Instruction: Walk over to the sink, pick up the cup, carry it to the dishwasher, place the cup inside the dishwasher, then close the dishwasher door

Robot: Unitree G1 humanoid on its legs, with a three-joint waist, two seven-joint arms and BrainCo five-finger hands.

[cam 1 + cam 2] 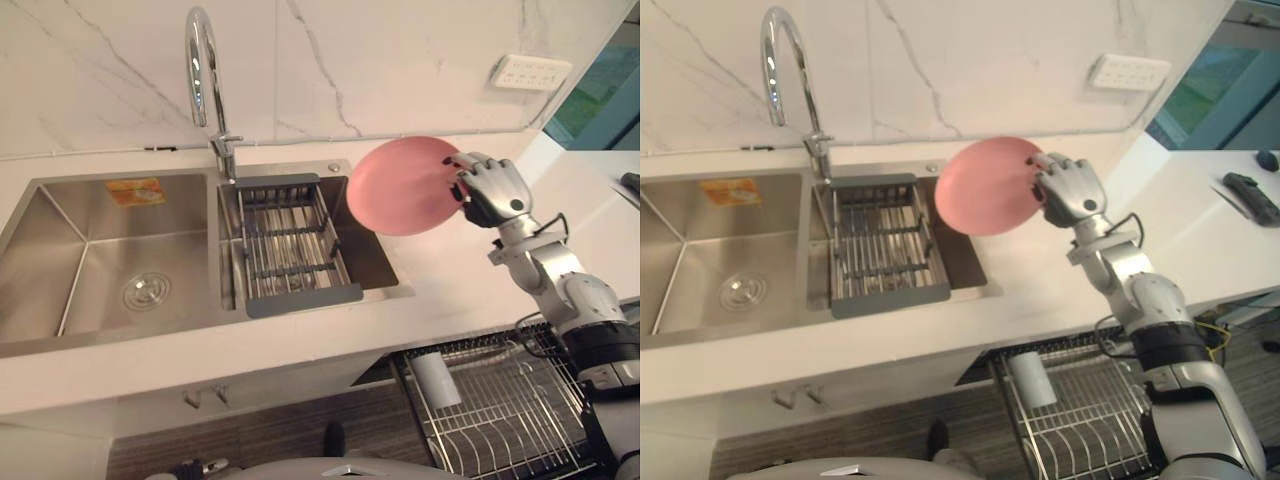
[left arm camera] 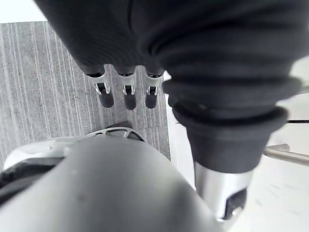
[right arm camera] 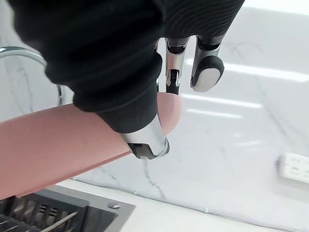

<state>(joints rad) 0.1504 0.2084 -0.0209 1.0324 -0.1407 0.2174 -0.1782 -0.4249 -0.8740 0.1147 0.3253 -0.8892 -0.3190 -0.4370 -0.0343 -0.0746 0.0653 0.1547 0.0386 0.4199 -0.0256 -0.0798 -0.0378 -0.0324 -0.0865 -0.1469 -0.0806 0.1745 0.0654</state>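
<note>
My right hand [image 1: 495, 187] is shut on the rim of a round pink plate [image 1: 400, 187] and holds it tilted in the air over the counter, just right of the sink [image 1: 60, 330]. In the right wrist view the thumb presses on the plate [image 3: 58, 140] and the fingers [image 3: 207, 72] reach past its edge. A white cup [image 1: 437, 377] lies in the pulled-out dishwasher rack [image 1: 500, 420] below the counter. My left hand [image 2: 128, 96] hangs over the grey floor with straight fingers and holds nothing.
A double steel sink has a grey drain rack [image 1: 290, 250] in its right basin and a tall chrome faucet [image 1: 205, 80] behind. A wall socket [image 1: 530, 72] sits on the marble backsplash. A dark object [image 1: 1250, 195] lies on the counter at far right.
</note>
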